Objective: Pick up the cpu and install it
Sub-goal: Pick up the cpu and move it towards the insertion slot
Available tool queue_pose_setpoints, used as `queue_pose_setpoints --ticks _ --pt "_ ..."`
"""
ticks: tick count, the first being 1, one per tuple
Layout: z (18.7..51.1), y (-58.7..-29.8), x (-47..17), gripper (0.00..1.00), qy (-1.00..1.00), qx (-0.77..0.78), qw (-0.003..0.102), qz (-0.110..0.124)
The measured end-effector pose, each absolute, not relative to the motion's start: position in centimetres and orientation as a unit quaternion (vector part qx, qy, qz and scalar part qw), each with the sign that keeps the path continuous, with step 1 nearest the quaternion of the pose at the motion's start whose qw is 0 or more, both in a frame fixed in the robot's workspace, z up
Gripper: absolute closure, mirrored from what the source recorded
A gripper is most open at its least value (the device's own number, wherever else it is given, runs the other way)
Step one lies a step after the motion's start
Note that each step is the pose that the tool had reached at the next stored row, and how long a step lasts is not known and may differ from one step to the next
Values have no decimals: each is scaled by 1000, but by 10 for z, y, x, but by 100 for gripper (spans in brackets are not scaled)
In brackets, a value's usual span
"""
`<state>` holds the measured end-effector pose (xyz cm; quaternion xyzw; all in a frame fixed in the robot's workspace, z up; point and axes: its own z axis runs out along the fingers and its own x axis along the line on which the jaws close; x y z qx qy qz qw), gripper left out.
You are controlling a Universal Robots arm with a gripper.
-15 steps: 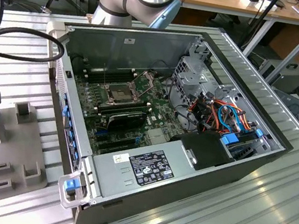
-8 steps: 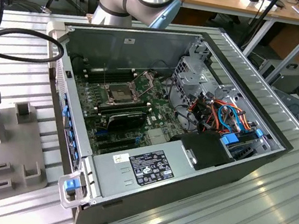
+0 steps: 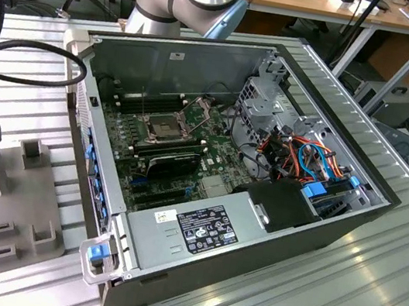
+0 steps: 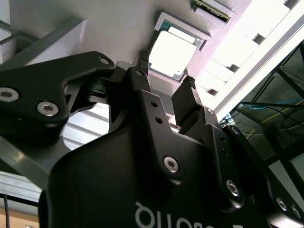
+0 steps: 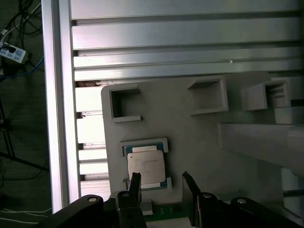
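Fingers spread and empty, the gripper (image 5: 162, 186) hovers over the grey fixture plate (image 5: 199, 142), the cpu (image 5: 146, 166) lying flat in its recess just ahead, nearer one finger than the other.

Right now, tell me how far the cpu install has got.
Done: nothing is placed yet. The cpu lies in its recess on the grey fixture plate. In hand: the hand is open at the cpu, fingers apart, gripping nothing. Left: both the pickup and the install. The motherboard socket inside the computer case looks unfilled.
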<state>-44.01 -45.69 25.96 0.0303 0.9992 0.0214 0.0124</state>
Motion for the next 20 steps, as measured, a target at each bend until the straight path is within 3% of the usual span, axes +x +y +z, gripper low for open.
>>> queue_pose_setpoints --ticks 20 --pt "252 -457 -443 52 999 30 12 21"
